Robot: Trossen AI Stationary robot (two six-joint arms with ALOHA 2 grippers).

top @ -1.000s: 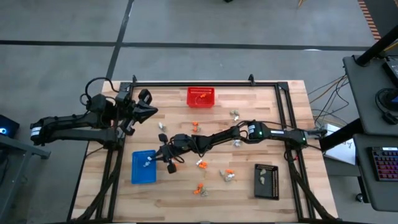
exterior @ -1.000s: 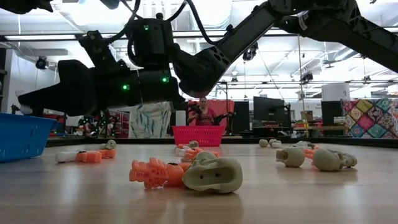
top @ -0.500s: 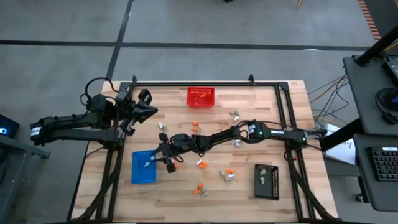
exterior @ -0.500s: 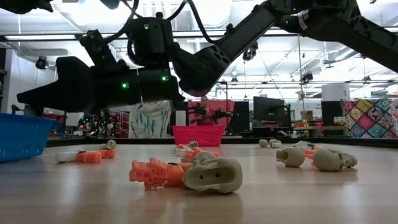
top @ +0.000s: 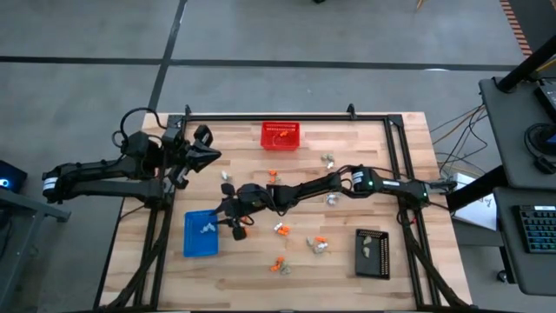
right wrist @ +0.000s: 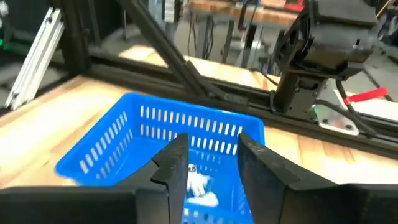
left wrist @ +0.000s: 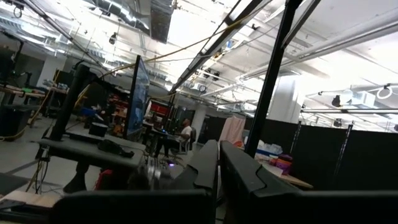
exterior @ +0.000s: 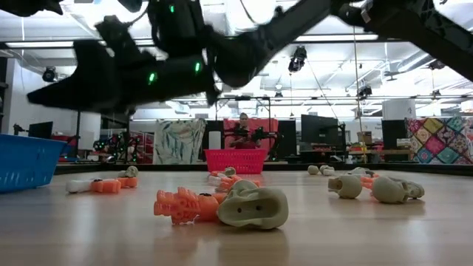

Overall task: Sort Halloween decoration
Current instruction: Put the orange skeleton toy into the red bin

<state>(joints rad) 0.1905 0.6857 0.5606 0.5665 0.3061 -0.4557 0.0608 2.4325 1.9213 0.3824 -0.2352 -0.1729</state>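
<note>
The left gripper (top: 208, 155) was parked well beyond the working claw, raised over the table's far-left corner with its fingers pressed together and nothing between them.

Next along, the blue tray (top: 201, 235) lay just left of and below the right gripper (top: 225, 215). Two white trinkets (right wrist: 198, 184) were resting on the tray's floor, directly under the claw's spread fingers (right wrist: 174, 167). The jaws stood apart and empty, so the drop of a white piece was judged done and the step in hand to be the pull-away.

For that to be done well, the claw would best be swung rightward with the fingertips kept above the tray wall (right wrist: 189, 119), as they already were, so that the light tray was not nudged.

To the right of the claw, the loose Halloween decoration (top: 280, 230) was scattered on the wood: orange and pale pieces near the claw, more well beyond it by the black tray (top: 373, 253). The red basket (top: 281, 136) stood beyond the claw at the table's far edge.

Several orange and pale pieces lay touching one another (exterior: 222, 206); a lone piece would be judged the easier next pick, approached from above with the jaws straddling it.
</note>
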